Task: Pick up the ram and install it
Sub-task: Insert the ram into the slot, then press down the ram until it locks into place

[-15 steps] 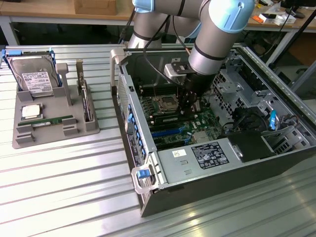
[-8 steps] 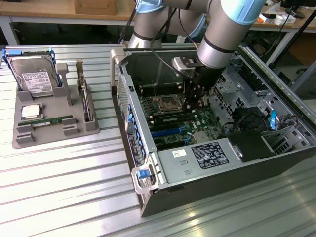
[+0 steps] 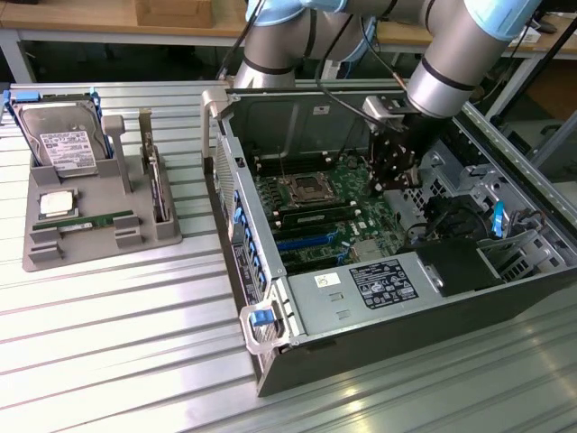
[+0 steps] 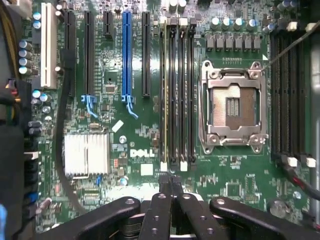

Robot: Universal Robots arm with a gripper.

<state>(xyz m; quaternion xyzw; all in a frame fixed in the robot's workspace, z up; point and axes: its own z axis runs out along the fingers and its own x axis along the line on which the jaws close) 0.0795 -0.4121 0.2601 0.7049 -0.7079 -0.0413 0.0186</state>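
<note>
- The gripper (image 3: 394, 185) hangs inside the open computer case (image 3: 379, 343), low over the motherboard (image 4: 145, 130). In the exterior view it is at about 3 o'clock from the CPU socket (image 3: 302, 189).
- Its fingers are clenched together, and I can make out no stick between them in the wrist view (image 4: 170, 187).
- The ram (image 4: 165, 95) shows as a thin green-gold edge standing in the memory slot that lines up with the fingertips. It is the slot of that bank farthest from the CPU socket (image 4: 232, 107), and the slots beside it look dark and empty.
- My judgement is that the pick-up and carry are done and the ram is placed in its slot. I cannot tell whether it is pressed fully home or whether the end latches have closed, so seating may be what is left.
- The ram's long axis runs along the slot, parallel to the neighbouring slots and to the blue expansion slot (image 4: 126, 60).
- In the exterior view that slot line runs roughly 9 to 3 o'clock, rising slightly towards 2. The ram stands on its long edge, contacts down.
- A second, similar stick (image 3: 95, 221) stands on its long edge in the grey tray (image 3: 99, 253), which sits on the tabletop (image 3: 117, 343) at 9 o'clock from the case. It has about the same heading.
</note>
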